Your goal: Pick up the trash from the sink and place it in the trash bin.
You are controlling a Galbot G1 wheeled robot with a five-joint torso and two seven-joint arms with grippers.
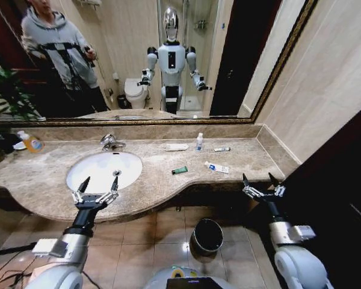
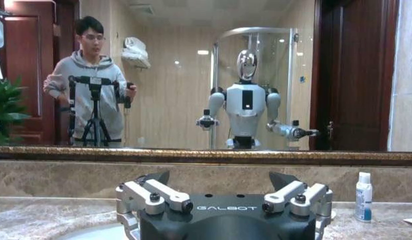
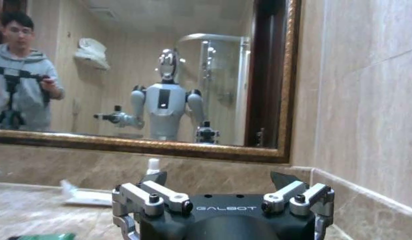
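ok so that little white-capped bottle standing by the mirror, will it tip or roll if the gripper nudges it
Probably tips easily: the white-capped bottle stands upright, tall and narrow on the countertop. Once down, its round body would likely roll. It looks small, so probably light.

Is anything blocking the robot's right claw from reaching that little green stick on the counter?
Nothing visible does. The right gripper hovers open at the counter's front edge, and bare marble lies between it and the green stick; the white-blue tube lies close beside that path.

Five litter pieces lie on the countertop beside the sink.
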